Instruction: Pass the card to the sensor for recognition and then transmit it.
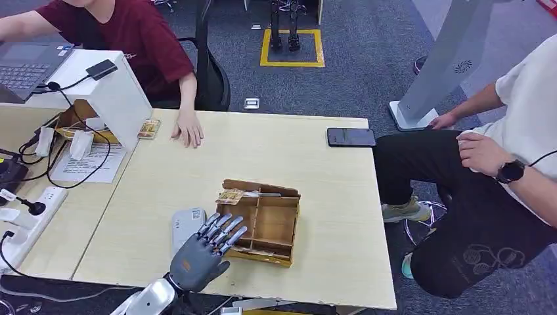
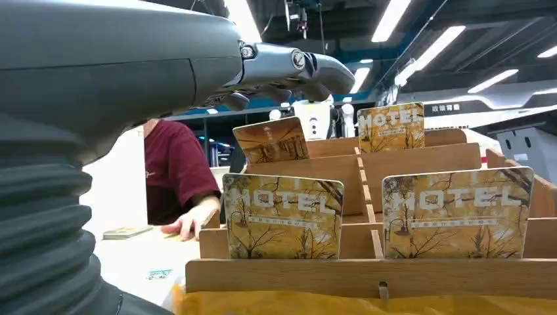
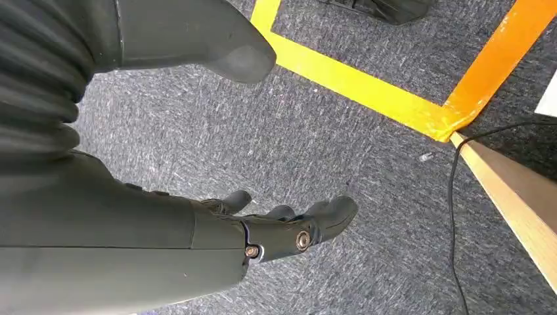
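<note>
A wooden divided card box [image 1: 263, 188] stands near the table's front edge. Hotel cards stand upright in its compartments: two in the near row [image 2: 282, 216] [image 2: 456, 213] and two farther back [image 2: 271, 140] [image 2: 390, 126]. One card [image 1: 231, 195] leans at the box's back left corner. My left hand [image 1: 207, 246] hovers at the box's left side with fingers [image 2: 289, 65] spread and nothing in them. Under it lies a flat grey sensor [image 1: 184, 224]. My right hand [image 3: 282, 230] hangs over the carpet, holding nothing.
A person in a maroon shirt rests a hand [image 1: 188, 131] on the far table edge beside another card [image 1: 149, 128]. A black phone [image 1: 351, 136] lies at the far right. A white stand [image 1: 108, 92], cables and a power strip [image 1: 33, 216] sit at the left. A second person [image 1: 499, 164] sits at the right.
</note>
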